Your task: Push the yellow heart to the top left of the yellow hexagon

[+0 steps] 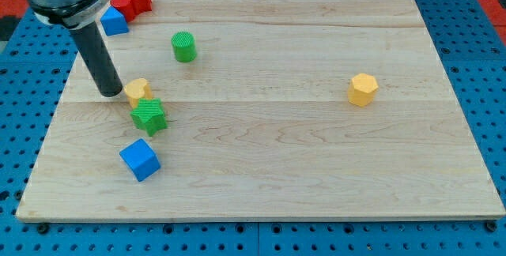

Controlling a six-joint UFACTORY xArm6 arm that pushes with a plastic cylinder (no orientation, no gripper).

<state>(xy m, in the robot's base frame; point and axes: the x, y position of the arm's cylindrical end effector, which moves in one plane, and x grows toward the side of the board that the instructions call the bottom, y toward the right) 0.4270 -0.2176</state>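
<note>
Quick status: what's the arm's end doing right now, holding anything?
No gripper: my tip holds nothing. It sits on the board just at the view's left of the yellow heart, about touching it. The yellow hexagon is far to the view's right.

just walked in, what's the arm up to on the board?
My tip sits right against the view's left side of the yellow heart, lined up to push it toward the view's right. The yellow hexagon is far across the wooden board, so the heart has nearly the whole way to go. A green star lies just below the heart, about touching it.
</note>
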